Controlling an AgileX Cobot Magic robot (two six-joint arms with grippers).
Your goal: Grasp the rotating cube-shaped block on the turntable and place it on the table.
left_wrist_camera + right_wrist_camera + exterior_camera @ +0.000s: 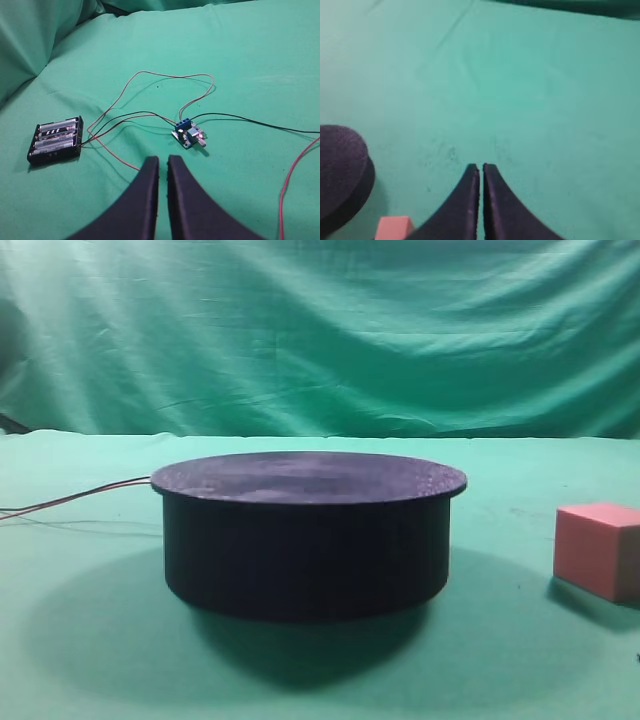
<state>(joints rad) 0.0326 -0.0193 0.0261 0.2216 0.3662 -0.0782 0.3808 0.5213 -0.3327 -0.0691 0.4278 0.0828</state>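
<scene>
The pinkish cube-shaped block (600, 550) rests on the green table (80, 640) to the right of the black turntable (305, 535), whose top carries nothing. In the right wrist view the block (393, 228) shows at the bottom left, beside the turntable's edge (340, 165). My right gripper (481, 167) is shut and empty, above the cloth and to the right of the block. In the left wrist view my left gripper (162, 160) is shut with nothing between its fingers, away from the turntable. Neither gripper shows in the high view.
Thin wires (75, 500) trail from the turntable's left side. Near the left gripper lie a black battery holder (56, 139), a small blue circuit board (187, 133) and looping red and black wires (165, 77). A green backdrop (320, 330) hangs behind.
</scene>
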